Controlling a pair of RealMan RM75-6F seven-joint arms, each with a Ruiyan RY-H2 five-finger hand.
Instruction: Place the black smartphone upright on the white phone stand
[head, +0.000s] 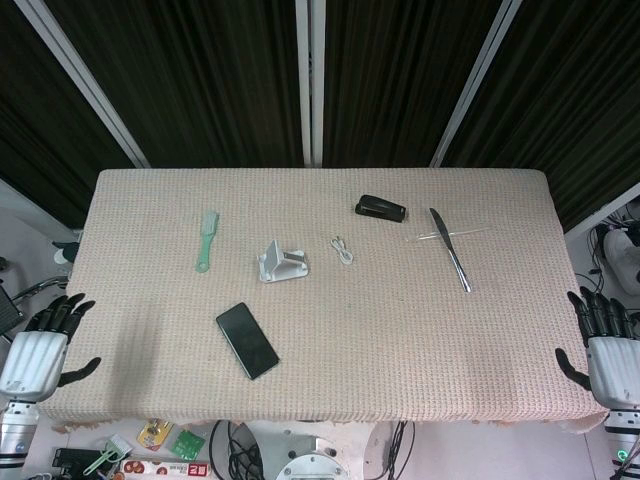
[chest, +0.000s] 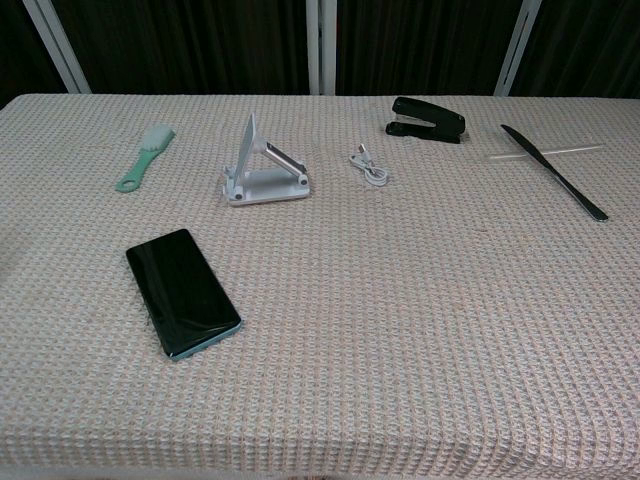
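Note:
The black smartphone (head: 247, 340) (chest: 182, 291) lies flat, screen up, on the left front part of the table. The white phone stand (head: 281, 261) (chest: 260, 168) stands empty behind it, a little to the right. My left hand (head: 45, 343) hangs off the table's left front corner with its fingers spread and nothing in it. My right hand (head: 601, 344) hangs off the right front corner, also spread and empty. Neither hand shows in the chest view.
A green brush (head: 206, 241) (chest: 145, 157) lies left of the stand. A white cable (head: 342, 249) (chest: 369, 165), a black stapler (head: 381, 208) (chest: 428, 119), a table knife (head: 450, 249) (chest: 553, 171) and a clear straw (head: 447, 234) lie to the right.

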